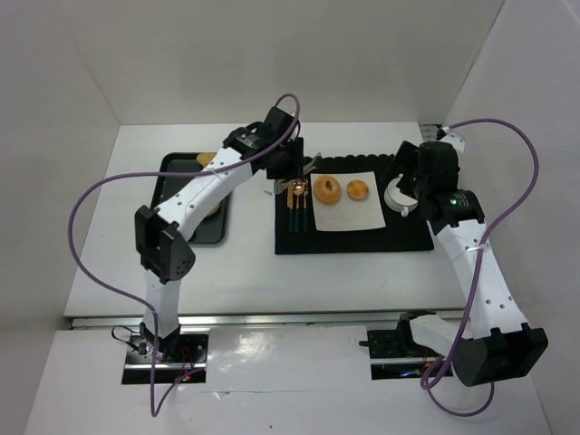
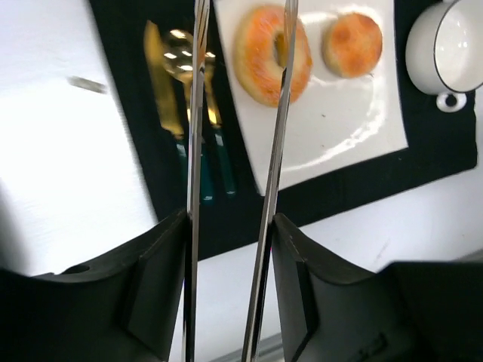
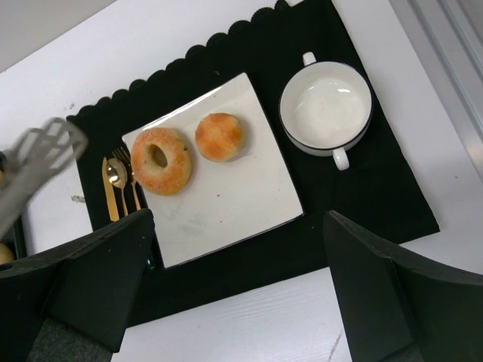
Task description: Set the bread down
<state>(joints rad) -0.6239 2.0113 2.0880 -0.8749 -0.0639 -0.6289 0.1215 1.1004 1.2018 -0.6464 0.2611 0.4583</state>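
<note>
Two breads lie on the white square plate [image 1: 349,216]: a ring-shaped bagel [image 1: 326,189] [image 2: 260,60] [image 3: 161,160] and a round bun [image 1: 358,189] [image 2: 352,44] [image 3: 219,136]. My left gripper [image 1: 288,168] [image 2: 230,249] hovers over the mat's left edge, shut on metal tongs [image 2: 195,151]. The tongs' two arms stand apart, their tips left of the bagel with nothing between them. In the right wrist view the tongs [image 3: 38,158] show as a blur at the left. My right gripper [image 1: 405,181] [image 3: 234,294] is open and empty, above the mat's right part.
A black placemat [image 1: 353,240] carries the plate, gold cutlery [image 1: 296,208] [image 2: 185,113] left of it and a white handled bowl [image 1: 399,198] [image 3: 326,105] to the right. A dark tray [image 1: 181,177] at the left holds more bread [image 1: 206,159].
</note>
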